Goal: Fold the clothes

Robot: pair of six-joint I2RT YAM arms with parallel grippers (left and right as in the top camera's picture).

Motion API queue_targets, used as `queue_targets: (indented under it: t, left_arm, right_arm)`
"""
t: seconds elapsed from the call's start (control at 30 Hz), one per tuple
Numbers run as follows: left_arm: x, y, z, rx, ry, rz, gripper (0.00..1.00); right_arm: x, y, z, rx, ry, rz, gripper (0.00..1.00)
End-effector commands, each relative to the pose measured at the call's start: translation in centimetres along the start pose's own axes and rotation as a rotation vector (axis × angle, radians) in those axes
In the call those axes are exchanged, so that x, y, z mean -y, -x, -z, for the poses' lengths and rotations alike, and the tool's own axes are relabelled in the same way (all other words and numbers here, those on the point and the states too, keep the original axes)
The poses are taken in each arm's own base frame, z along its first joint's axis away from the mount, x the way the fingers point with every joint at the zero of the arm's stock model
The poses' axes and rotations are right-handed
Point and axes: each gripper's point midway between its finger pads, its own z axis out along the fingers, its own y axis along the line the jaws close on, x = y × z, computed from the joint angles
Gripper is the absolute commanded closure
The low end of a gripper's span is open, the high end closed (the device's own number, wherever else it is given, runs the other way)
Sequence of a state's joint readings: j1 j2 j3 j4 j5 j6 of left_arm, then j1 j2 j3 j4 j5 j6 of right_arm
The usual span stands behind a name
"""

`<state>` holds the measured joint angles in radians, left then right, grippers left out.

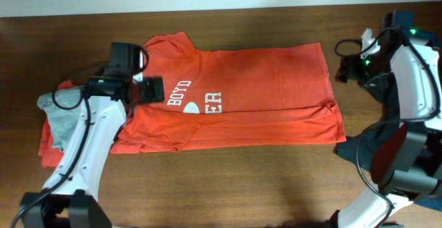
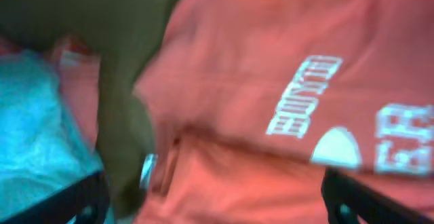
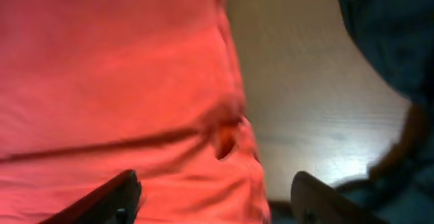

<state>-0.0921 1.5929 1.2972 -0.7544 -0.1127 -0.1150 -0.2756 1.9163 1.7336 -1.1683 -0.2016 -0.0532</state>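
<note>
On the brown wooden counter (image 1: 242,186), the soft red-orange T-shirt (image 1: 276,97) lies folded flat in the middle, its white lettering (image 1: 181,91) only partly readable. A grey garment (image 1: 61,116) at the left and a dark garment (image 1: 359,147) at the right are half hidden under the arms. The left fingers (image 2: 78,200) and right fingers (image 3: 119,195) stand wide apart over the shirt's ends, holding nothing.

The left arm (image 1: 79,141) and right arm (image 1: 414,83) wear rounded white shells over black joints, with black wrist heads, looping black cables (image 1: 343,43), small green lights (image 1: 412,32) and dark jaws.
</note>
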Motion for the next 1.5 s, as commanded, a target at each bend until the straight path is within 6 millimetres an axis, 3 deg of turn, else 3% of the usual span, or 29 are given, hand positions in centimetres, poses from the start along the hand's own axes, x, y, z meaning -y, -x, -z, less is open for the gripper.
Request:
queue_targets:
  t: [0.0, 0.13, 0.3, 0.53, 0.6, 0.7, 0.8, 0.87, 0.93, 1.03, 1.23, 1.3, 1.47]
  left_arm:
    - [0.6, 3.6, 0.4, 0.093, -0.127, -0.029, 0.01]
    - [0.8, 7.6, -1.5, 0.176, -0.222, -0.044, 0.02]
    - [1.0, 11.6, -6.6, 0.278, -0.235, -0.048, 0.09]
    - [2.6, 11.5, -15.1, 0.269, -0.309, -0.022, 0.11]
    - [2.7, 11.6, -17.1, 0.269, -0.312, -0.007, 0.17]
    - [2.8, 11.2, -18.7, 0.25, -0.316, 0.023, 0.18]
    - [3.2, 10.4, -19.5, 0.225, -0.33, 0.025, 0.21]
    - [3.1, 10.2, -19.6, 0.215, -0.329, 0.026, 0.3]
    - [3.1, 10.3, -19.5, 0.218, -0.33, 0.026, 0.41]
    - [3.1, 10.8, -19.2, 0.227, -0.33, 0.025, 0.69]
    - [3.2, 10.7, -18.9, 0.199, -0.337, 0.027, 0.94]
    - [3.2, 10.3, -18.9, 0.171, -0.336, 0.031, 0.99]
    - [3.2, 9.0, -18.5, 0.107, -0.334, 0.038, 0.99]
  right_arm:
    - [-1.6, 1.1, 1.7, 0.067, 0.082, 0.032, 0.22]
    - [-1.5, 1.1, 1.7, 0.066, 0.082, 0.032, 0.22]
    - [-1.5, 1.0, 1.7, 0.064, 0.082, 0.031, 0.22]
    - [-1.5, 1.0, 1.6, 0.063, 0.078, 0.031, 0.22]
    - [-1.5, 1.0, 1.6, 0.063, 0.077, 0.031, 0.22]
    - [-1.4, 1.0, 1.6, 0.063, 0.076, 0.031, 0.22]
    - [-1.3, 1.0, 1.6, 0.063, 0.07, 0.031, 0.22]
    - [-1.3, 1.0, 1.6, 0.063, 0.07, 0.031, 0.23]
    - [-1.3, 1.0, 1.5, 0.06, 0.071, 0.03, 0.23]
    - [-1.2, 0.9, 0.9, 0.046, 0.071, 0.027, 0.23]
    - [-0.9, 0.9, -0.4, 0.022, 0.073, 0.02, 0.27]
    - [-0.9, 1.4, -0.4, 0.041, 0.072, 0.025, 0.27]
    - [-0.8, 3.9, -0.2, 0.142, 0.065, 0.05, 0.35]
